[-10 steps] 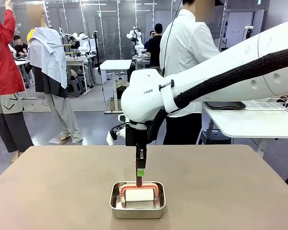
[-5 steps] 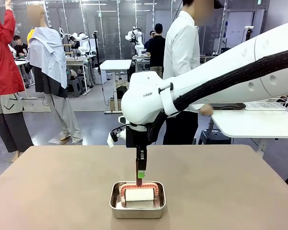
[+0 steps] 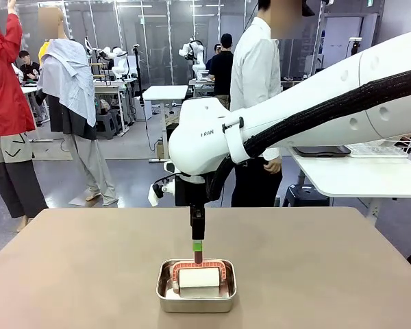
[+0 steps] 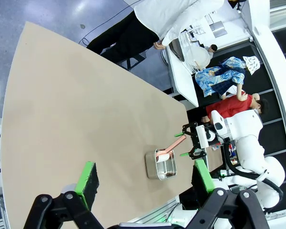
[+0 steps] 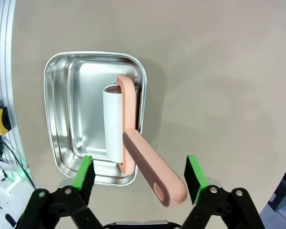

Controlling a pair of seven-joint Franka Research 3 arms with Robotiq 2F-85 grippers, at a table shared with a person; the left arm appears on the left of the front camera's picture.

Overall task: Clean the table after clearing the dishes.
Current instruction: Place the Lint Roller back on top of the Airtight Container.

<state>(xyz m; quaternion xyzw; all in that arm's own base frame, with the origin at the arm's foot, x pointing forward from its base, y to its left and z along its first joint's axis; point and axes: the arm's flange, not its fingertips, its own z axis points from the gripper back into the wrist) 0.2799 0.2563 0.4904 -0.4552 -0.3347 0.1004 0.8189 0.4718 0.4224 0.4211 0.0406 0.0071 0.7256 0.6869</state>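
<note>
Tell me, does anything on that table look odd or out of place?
Nothing spilled or broken. The lint roller lies in the steel pan, its pink handle poking out over the rim, between the open right gripper's pads.

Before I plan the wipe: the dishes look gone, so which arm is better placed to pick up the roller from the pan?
The right. Its tool is open straight above the roller in the pan, handle between its fingers. The left tool hangs far off.

A white roller with a pink handle point(image 5: 138, 157) is lying in a steel pan point(image 5: 66, 119) on the table point(image 5: 219, 71). The right gripper point(image 5: 138, 176) is hanging spread, its green pads point(image 5: 83, 174) flanking the handle without touching.
</note>
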